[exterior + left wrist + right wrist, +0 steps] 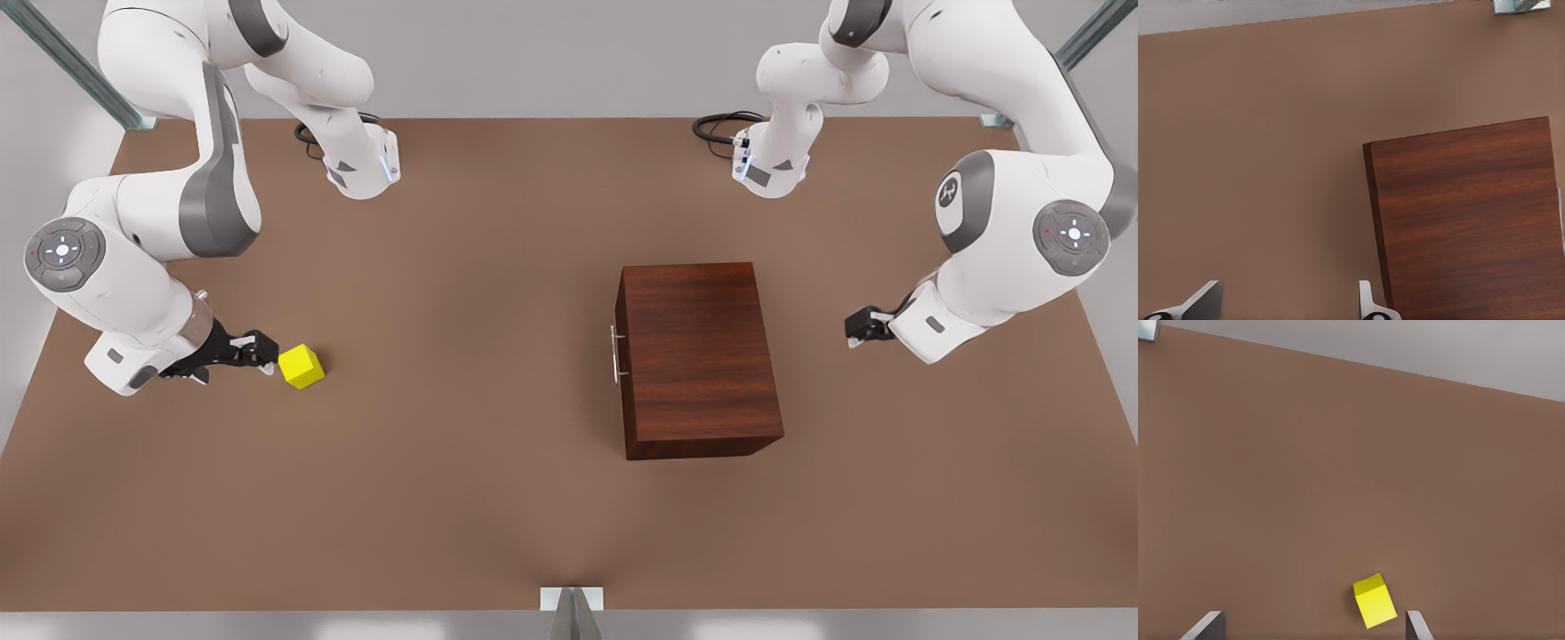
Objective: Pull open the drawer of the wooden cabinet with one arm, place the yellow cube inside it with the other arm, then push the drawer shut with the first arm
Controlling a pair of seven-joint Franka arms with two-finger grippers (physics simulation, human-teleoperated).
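The wooden cabinet stands right of centre in the front view, its drawer closed flush. The drawer's silver handle faces the front view's left. The yellow cube rests on the table at the front view's left. My right gripper is high above the table and open; in the right wrist view the cube lies just ahead of its fingers. My left gripper hovers open beside the cabinet, at the front view's right. The cabinet top lies just ahead of this gripper.
The brown table runs wide between cube and cabinet. Both arm bases sit at the far edge with cables. A metal bracket marks the near edge. Frame struts stand at the far corners.
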